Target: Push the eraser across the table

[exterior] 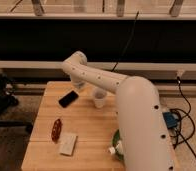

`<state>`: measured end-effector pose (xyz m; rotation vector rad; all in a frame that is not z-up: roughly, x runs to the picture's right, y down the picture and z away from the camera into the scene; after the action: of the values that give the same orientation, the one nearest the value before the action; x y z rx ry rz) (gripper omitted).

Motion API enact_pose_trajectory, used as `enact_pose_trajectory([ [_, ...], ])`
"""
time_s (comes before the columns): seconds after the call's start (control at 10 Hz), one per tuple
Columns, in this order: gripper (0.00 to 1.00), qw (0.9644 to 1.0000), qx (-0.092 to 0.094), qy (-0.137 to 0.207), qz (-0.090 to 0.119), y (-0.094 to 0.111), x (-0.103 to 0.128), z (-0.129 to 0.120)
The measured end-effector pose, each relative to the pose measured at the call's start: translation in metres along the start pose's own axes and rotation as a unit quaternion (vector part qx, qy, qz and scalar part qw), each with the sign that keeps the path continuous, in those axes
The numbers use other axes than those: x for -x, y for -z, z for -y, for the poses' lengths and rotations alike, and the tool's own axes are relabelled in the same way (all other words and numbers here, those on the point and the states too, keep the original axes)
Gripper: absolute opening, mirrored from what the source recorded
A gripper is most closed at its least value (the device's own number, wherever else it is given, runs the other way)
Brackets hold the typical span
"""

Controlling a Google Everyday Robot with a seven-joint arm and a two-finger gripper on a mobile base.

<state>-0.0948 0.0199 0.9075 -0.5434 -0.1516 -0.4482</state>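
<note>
The eraser is a small flat black block lying at an angle on the far left part of the light wooden table. My white arm reaches from the lower right over the table to a bend near the far edge. My gripper hangs below that bend, mostly hidden by the arm. It is just beyond and to the right of the eraser. I cannot tell whether it touches the eraser.
A white cup stands right of the eraser, close to the arm. A red-brown elongated object and a pale beige flat block lie near the front left. A green object sits by the arm's base. A dark chair stands at the left.
</note>
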Motion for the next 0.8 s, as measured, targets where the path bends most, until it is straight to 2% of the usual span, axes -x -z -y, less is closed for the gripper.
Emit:
enact_pose_trajectory([
  [0.4,0.00,0.9989,0.033,0.016,0.028,-0.017,0.011,-0.018],
  [0.8,0.00,0.9971,0.054,0.031,0.044,-0.036,0.024,-0.028],
])
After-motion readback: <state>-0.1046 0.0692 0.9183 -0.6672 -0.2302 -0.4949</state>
